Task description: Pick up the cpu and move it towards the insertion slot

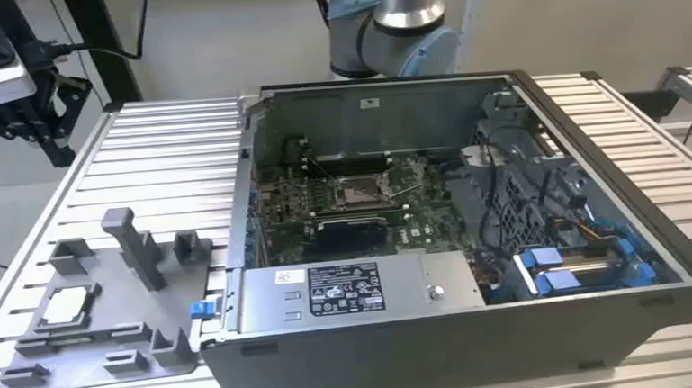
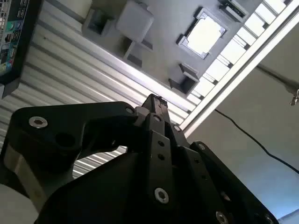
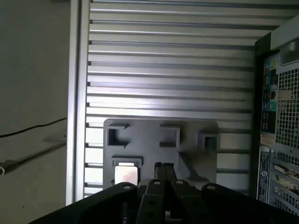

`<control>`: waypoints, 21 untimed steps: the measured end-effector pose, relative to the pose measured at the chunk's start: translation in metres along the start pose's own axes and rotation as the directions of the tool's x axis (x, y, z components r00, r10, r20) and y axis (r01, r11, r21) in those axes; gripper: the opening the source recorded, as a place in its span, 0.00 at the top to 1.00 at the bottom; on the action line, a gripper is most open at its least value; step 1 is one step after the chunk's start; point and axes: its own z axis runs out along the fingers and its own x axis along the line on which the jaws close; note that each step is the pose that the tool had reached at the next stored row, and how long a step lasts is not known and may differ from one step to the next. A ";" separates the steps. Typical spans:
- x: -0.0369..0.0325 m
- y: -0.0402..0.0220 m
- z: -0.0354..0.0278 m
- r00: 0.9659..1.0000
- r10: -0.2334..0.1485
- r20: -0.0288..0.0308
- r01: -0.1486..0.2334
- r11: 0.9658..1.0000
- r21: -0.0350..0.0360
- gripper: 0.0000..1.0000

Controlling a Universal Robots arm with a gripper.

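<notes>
The cpu [image 1: 67, 304] is a small pale square chip lying in a pocket of the grey tray [image 1: 111, 289], at the exterior view's left beside the open computer case. Both wrist views look down on the cpu [image 2: 204, 35] [image 3: 126, 175] in the tray [image 3: 149, 151]. The insertion slot [image 1: 360, 190] is a metal-framed square socket in the middle of the green motherboard inside the case. My black gripper [image 1: 48, 145] hangs high over the table's far corner at the exterior view's left, well above the tray. The gripper [image 2: 155, 100] [image 3: 163, 166] is shut with nothing held.
The open computer case [image 1: 445, 242] fills the ribbed aluminium table's [image 1: 164, 160] middle, with tall walls, blue-clipped cables at the exterior view's right and a labelled power supply in front. Raised grey blocks [image 1: 133, 243] stand on the tray. The arm's base [image 1: 391, 38] rises behind the case.
</notes>
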 end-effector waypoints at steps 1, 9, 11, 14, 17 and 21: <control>0.0000 0.0000 0.0000 1.000 0.000 0.000 0.000 1.000 0.000 1.00; 0.0000 0.0000 0.0000 1.000 0.000 0.000 0.000 1.000 0.000 1.00; 0.0004 -0.0002 0.0000 1.000 0.000 0.000 0.000 1.000 0.000 1.00; 0.0020 -0.0016 0.0002 1.000 0.000 0.000 0.000 1.000 0.000 1.00; 0.0046 -0.0052 0.0004 1.000 0.000 0.000 0.000 1.000 0.000 1.00; 0.0063 -0.0145 0.0008 1.000 0.000 0.000 0.000 1.000 0.000 1.00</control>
